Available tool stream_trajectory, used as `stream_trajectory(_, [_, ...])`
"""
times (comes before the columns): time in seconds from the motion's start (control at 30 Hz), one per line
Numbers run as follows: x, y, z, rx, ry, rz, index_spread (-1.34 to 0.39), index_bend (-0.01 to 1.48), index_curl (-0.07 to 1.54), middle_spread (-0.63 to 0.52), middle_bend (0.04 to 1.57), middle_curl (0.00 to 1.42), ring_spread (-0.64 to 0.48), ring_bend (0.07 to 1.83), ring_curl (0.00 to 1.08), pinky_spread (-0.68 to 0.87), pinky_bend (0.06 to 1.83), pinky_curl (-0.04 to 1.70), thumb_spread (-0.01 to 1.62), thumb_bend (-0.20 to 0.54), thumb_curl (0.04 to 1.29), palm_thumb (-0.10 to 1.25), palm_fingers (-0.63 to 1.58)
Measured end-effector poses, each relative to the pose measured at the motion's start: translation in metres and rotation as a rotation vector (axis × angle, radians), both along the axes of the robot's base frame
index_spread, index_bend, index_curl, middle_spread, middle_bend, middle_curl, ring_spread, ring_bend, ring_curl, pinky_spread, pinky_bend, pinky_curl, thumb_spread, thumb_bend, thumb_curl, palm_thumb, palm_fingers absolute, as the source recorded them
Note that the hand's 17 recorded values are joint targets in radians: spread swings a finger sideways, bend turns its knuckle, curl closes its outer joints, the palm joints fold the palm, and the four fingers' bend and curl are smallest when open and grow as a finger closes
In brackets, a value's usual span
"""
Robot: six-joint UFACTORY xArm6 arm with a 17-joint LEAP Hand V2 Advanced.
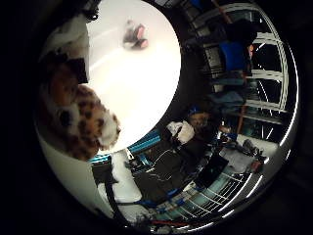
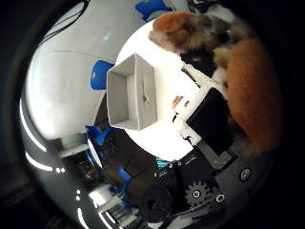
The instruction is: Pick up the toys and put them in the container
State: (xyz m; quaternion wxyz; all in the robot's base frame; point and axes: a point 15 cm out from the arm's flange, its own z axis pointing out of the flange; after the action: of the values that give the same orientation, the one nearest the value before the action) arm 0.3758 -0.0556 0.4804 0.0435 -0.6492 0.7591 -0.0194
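A tan and orange plush toy with dark spots fills much of the right thumb side palm view, close against my palm. My hand has its black and white fingers curled against the toy and holds it above the round white table. Its spotted fur also shows in the right little finger side palm view. An open grey box container stands on the table below, away from the toy. A small pink and grey toy lies on the table's far side.
Blue chairs stand round the table's edge. On the dark floor beyond the table lie a pale bag and other clutter. A blue and white railed frame stands further back.
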Motion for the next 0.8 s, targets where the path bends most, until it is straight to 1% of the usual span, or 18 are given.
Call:
stream_trajectory(0.07, [0.006, 0.018, 0.016, 0.0, -0.036, 0.039, -0.29, 1.08, 0.88, -0.25, 1.21, 1.01, -0.25, 1.43, 0.78, -0.2, 1.39, 0.89, 1.11, -0.012, 0.6, 1.02, 0.94])
stream_trajectory(0.13, [0.016, 0.041, 0.022, 0.002, -0.051, 0.084, -0.29, 1.07, 0.89, -0.25, 1.2, 1.02, -0.25, 1.42, 0.78, -0.2, 1.38, 0.9, 1.11, -0.012, 0.6, 1.02, 0.94])
stream_trajectory(0.3, [0.039, 0.105, 0.021, 0.012, -0.064, 0.191, -0.29, 1.07, 0.89, -0.25, 1.19, 1.03, -0.25, 1.41, 0.79, -0.21, 1.36, 0.94, 1.12, -0.012, 0.61, 1.01, 0.95])
stream_trajectory(0.4, [0.058, 0.139, 0.015, 0.019, -0.099, 0.239, -0.29, 1.07, 0.89, -0.25, 1.19, 1.04, -0.25, 1.4, 0.8, -0.21, 1.34, 0.96, 1.12, -0.012, 0.61, 1.01, 0.95])
stream_trajectory(0.5, [0.082, 0.176, 0.002, 0.028, -0.13, 0.29, -0.29, 1.06, 0.9, -0.26, 1.18, 1.04, -0.25, 1.4, 0.81, -0.21, 1.33, 0.98, 1.12, -0.012, 0.62, 1.01, 0.96])
stream_trajectory(0.63, [0.106, 0.219, -0.029, 0.027, -0.121, 0.351, -0.29, 1.05, 0.9, -0.26, 1.17, 1.05, -0.25, 1.39, 0.82, -0.22, 1.31, 1.0, 1.12, -0.012, 0.62, 1.01, 0.96])
stream_trajectory(0.8, [0.133, 0.252, -0.06, 0.028, -0.13, 0.382, -0.3, 1.04, 0.9, -0.26, 1.16, 1.06, -0.25, 1.38, 0.83, -0.22, 1.29, 1.02, 1.12, -0.012, 0.62, 1.01, 0.97])
